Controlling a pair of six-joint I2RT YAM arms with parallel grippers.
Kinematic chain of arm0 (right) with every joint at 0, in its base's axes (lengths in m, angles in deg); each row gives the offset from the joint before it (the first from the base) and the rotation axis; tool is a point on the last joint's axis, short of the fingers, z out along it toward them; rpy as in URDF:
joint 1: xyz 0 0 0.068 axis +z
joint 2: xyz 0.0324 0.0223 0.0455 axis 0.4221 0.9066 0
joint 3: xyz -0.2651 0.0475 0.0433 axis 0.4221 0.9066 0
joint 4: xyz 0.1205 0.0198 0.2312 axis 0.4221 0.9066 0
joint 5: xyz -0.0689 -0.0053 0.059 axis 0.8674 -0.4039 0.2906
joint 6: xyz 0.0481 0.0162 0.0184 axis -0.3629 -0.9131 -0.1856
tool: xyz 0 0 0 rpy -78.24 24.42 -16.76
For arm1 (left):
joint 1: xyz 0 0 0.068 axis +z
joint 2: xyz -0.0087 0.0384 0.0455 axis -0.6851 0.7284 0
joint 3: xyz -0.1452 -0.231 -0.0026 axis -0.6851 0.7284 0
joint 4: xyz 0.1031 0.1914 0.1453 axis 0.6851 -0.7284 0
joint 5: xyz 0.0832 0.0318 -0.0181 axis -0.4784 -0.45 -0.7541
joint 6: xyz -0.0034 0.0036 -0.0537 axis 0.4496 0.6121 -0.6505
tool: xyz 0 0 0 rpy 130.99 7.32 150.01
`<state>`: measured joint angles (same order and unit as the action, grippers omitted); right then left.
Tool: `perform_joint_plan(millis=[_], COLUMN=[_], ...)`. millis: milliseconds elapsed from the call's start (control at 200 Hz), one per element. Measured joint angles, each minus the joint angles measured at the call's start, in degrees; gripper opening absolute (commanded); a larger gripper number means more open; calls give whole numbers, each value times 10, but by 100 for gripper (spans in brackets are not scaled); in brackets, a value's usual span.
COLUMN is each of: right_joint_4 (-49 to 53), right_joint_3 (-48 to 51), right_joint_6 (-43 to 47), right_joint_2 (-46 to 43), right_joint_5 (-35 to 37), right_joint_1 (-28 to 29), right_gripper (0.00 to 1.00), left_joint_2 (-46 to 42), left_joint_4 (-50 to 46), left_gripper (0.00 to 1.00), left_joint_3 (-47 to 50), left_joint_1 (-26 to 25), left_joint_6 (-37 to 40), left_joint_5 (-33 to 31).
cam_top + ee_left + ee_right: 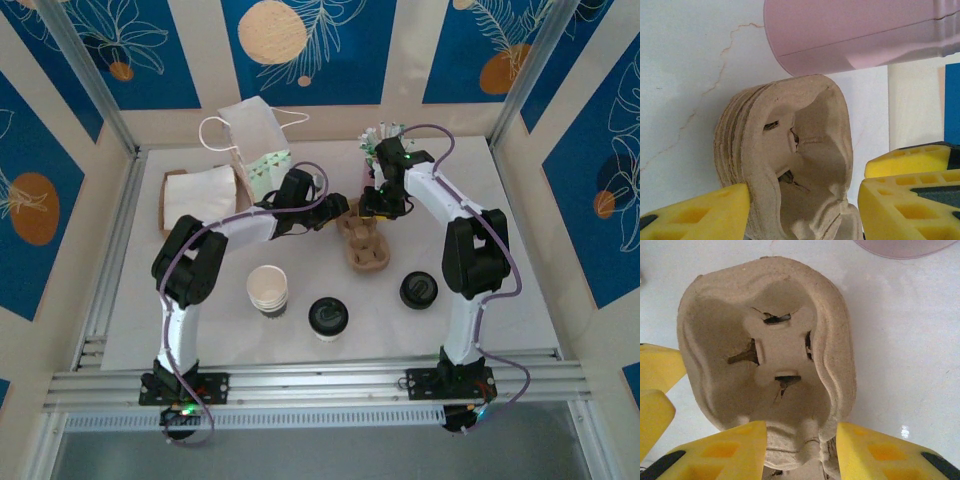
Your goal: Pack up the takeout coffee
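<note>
Takeout coffee point(327, 318): whitish paper cup, round black lid, upright at table point(220, 335) front
Pulp carrier point(765, 340): moulded, fibrous, brown
Right gripper point(801, 445): clamps carrier's end
Left gripper point(805, 200): straddles carrier rim, grip unclear

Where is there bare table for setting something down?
Bare: the table right of the right arm, and the near edge before the lidded cup and black lid. Crowded: the middle, left gripper and right gripper flanking the pulp carrier.
</note>
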<state>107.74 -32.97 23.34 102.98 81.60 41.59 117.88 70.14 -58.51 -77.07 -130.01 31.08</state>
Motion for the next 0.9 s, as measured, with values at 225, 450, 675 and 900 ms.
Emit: perform_joint_plan(millis=[225, 450, 675, 900], right_joint_4=[-2, -3, -4, -4], right_joint_3=[0, 0, 0, 0], right_joint_6=[0, 0, 0, 0], right_joint_2=[9, 15, 15, 15], right_joint_5=[-1, -16, -28, -31], right_joint_1=[-3, -3, -3, -3], right_gripper=[43, 42, 42, 42], left_joint_2=[3, 5, 7, 7], left_joint_4=[1, 5, 5, 5], left_gripper=[59, 59, 59, 59], left_joint_3=[-2, -3, -3, -3], left_joint_1=[0, -1, -2, -3], left_joint_6=[-1, -4, -6, -6], left_joint_5=[6, 12, 19, 19])
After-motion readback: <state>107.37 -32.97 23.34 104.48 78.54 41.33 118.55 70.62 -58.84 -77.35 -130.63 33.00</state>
